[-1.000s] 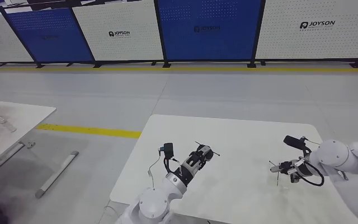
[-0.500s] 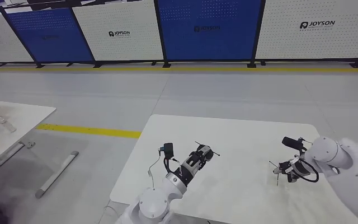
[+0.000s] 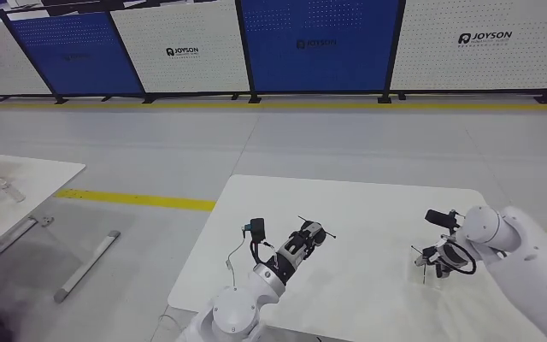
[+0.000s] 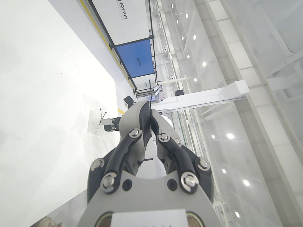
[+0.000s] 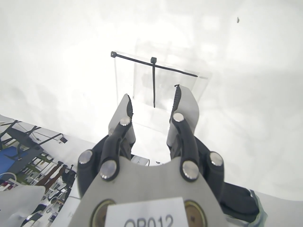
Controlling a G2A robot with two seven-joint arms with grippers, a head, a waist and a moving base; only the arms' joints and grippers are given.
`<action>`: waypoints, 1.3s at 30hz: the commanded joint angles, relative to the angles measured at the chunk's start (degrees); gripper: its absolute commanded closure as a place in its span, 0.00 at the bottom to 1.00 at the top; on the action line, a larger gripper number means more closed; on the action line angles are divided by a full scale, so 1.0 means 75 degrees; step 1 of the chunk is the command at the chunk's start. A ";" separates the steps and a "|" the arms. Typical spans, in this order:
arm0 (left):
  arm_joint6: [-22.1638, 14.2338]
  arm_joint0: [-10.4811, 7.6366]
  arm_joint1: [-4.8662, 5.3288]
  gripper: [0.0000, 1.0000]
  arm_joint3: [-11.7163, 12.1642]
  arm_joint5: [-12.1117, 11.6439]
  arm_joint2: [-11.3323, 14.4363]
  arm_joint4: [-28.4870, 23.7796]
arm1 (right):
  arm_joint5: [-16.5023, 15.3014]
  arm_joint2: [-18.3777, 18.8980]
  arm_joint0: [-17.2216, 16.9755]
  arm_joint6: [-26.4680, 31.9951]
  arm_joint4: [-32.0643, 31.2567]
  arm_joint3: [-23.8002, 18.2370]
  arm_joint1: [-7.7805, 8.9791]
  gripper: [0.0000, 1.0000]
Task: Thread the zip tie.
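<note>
My left gripper (image 3: 309,232) hovers over the near middle of the white table (image 3: 367,205), shut on a thin black zip tie (image 3: 329,233). That tie's end (image 4: 149,93) sticks out past the closed fingertips. At the table's right side my right gripper (image 5: 153,98) is open, just short of a small clear stand (image 5: 125,76). Two black zip ties lie crossed on the stand: a long one (image 5: 175,70) across its top, and a second (image 5: 153,83) pointing toward the gap between my fingers. In the top view the right gripper (image 3: 430,256) sits beside these ties (image 3: 418,254).
A table edge (image 3: 205,248) runs close behind the left arm. Another white table (image 3: 34,184) stands far left across the floor. Blue and white panel walls (image 3: 316,47) close off the back. A small dark speck (image 5: 237,19) lies on the table beyond the stand.
The right arm has shifted a little to the left in the top view, bringing its gripper closer to the stand. The left arm and its zip tie have stayed still.
</note>
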 commanded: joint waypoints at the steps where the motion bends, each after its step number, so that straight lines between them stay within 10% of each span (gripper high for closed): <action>1: 0.0000 0.0000 0.0000 1.00 0.0000 0.0000 0.0000 0.0000 | 0.0000 -0.0044 0.0040 0.0000 -0.0016 0.0090 -0.0056 0.64; 15: 0.0000 0.0000 0.0000 1.00 0.0000 0.0000 0.0000 0.0000 | 0.0000 -0.0164 0.0268 0.0000 -0.0300 0.0770 -0.0446 0.66; 31: 0.0000 0.0000 0.0000 1.00 0.0000 0.0000 0.0000 0.0000 | 0.0000 -0.0174 0.0427 0.0000 -0.0599 0.1373 -0.0787 1.00; 39: 0.0000 0.0000 0.0000 1.00 0.0000 0.0000 0.0000 0.0000 | 0.0000 -0.0024 0.0377 0.0000 -0.0668 0.1264 -0.0772 1.00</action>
